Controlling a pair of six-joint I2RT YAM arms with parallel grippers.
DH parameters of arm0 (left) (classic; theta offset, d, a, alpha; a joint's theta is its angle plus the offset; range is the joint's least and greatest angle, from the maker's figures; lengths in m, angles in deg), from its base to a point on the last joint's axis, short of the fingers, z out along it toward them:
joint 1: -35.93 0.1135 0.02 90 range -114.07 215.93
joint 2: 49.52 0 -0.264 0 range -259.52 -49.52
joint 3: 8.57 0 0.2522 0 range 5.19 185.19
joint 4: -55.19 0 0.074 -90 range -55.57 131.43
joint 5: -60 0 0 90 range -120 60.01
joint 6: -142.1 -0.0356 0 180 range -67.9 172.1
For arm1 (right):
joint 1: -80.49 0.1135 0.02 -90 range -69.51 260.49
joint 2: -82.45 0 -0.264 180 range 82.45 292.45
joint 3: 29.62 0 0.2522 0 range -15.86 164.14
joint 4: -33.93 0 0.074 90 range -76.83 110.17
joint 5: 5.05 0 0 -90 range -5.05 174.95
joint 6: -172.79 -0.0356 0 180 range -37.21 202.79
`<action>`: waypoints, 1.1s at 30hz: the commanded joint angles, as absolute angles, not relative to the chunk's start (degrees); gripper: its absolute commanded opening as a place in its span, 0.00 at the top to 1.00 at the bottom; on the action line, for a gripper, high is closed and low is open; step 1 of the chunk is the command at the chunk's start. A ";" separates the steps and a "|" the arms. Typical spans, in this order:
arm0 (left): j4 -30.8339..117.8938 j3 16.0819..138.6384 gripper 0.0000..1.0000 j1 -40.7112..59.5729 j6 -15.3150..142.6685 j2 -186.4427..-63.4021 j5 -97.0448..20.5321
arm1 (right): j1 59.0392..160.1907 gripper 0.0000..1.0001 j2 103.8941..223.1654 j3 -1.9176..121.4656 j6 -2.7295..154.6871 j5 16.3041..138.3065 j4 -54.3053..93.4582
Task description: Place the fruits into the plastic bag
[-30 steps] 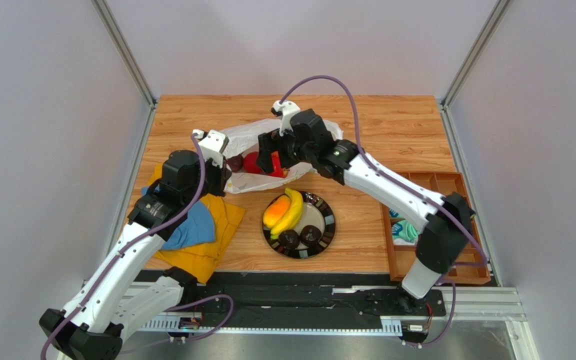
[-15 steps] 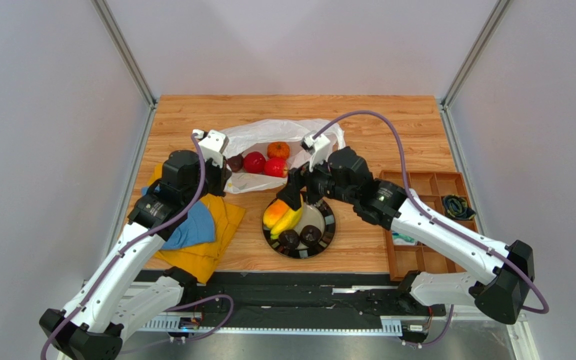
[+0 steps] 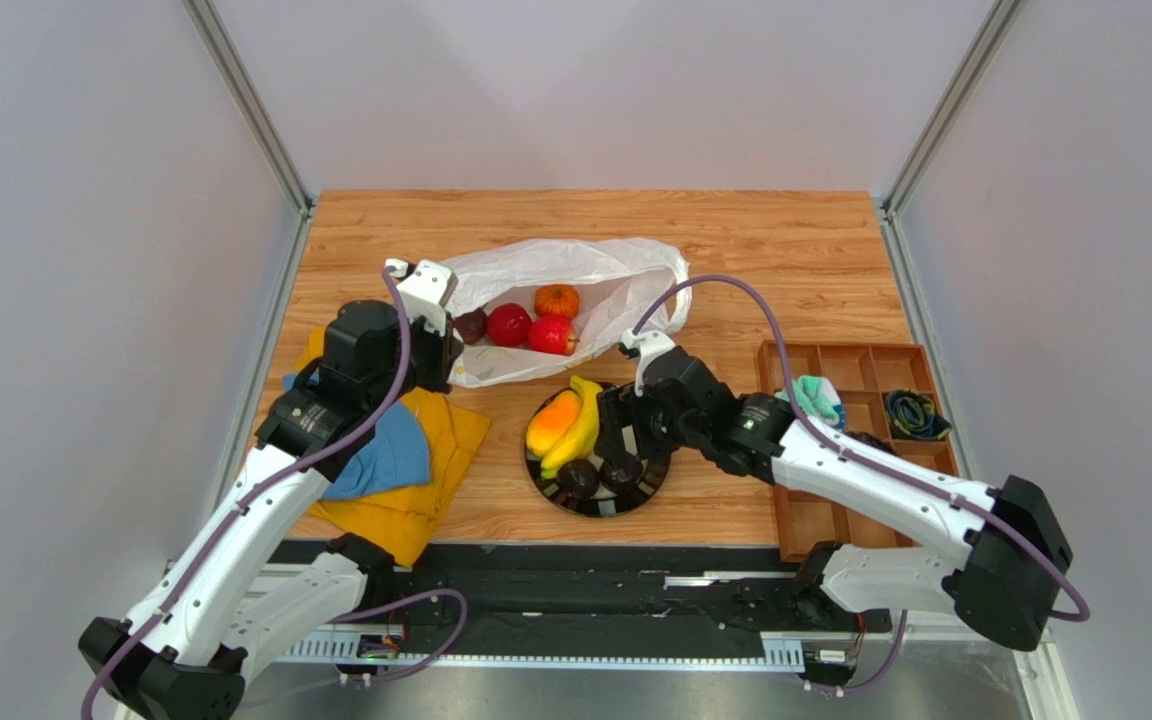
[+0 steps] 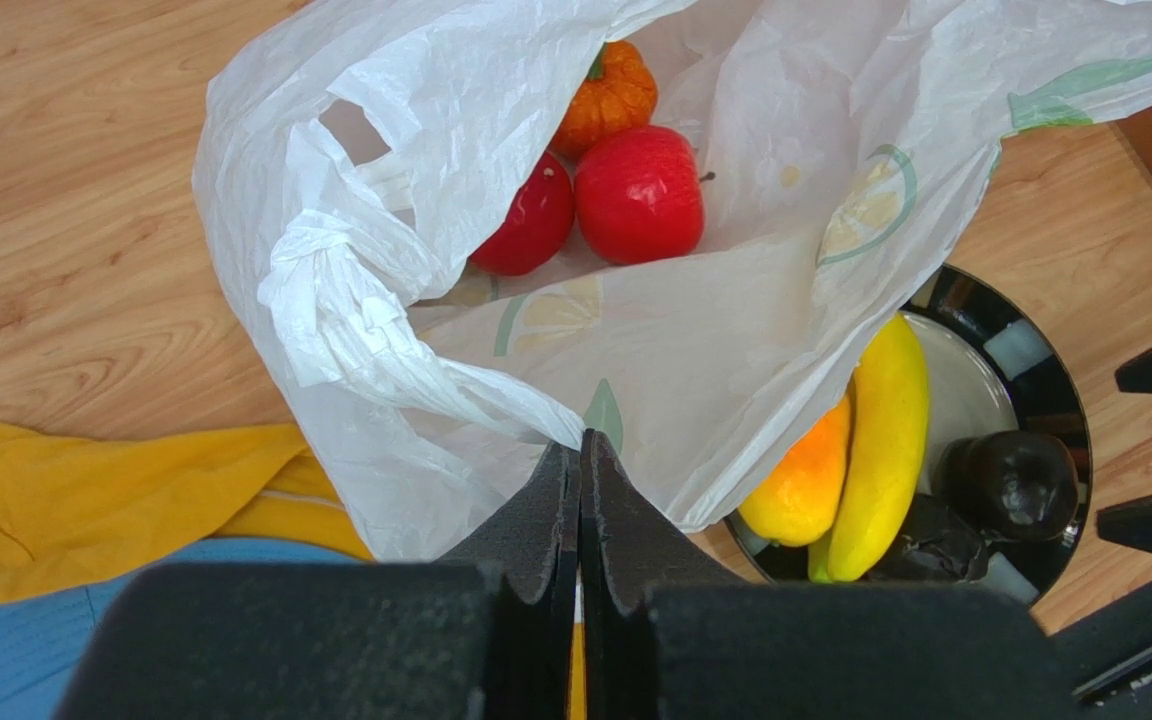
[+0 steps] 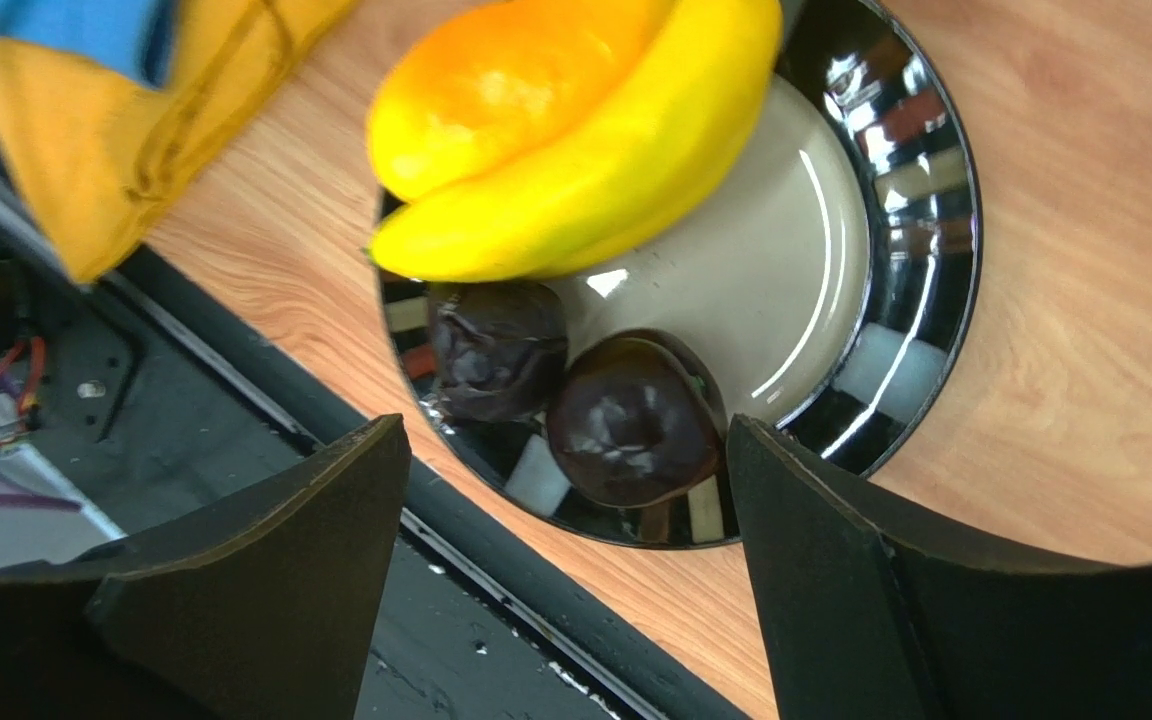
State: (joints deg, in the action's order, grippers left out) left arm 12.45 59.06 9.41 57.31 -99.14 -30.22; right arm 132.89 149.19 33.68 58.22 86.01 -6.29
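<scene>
Bright even overhead light, soft shadows — glare on plate (image 5: pixel 898 225), jaws blurred

No readable text, label, brand, number or sign anywhere in view. Print on plastic bag (image 4: pixel 717 345), far centre of table: lemon slices and green leaves, pictures only, no lettering made out.

From above and behind we overlook the whole bench (image 3: pixel 778 240); both wrist views look closely past their fingers (image 4: pixel 540 525), and all three share the black plate (image 5: pixel 920 285).
</scene>
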 commanded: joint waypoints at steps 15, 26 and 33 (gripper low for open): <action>13.21 61.44 1.00 9.30 57.81 -98.82 -30.79 | 130.15 0.14 161.72 32.13 49.75 86.27 -4.62; 13.13 61.44 1.00 9.30 57.90 -98.56 -30.87 | 129.88 0.18 164.10 30.72 47.90 86.09 -2.86; 13.12 61.44 1.00 9.30 57.81 -98.56 -30.87 | 129.53 0.41 164.72 30.37 48.25 86.44 -2.68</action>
State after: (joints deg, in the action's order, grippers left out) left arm 12.43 59.08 9.41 57.31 -99.14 -30.16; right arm 129.90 164.45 30.86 48.66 85.92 -4.80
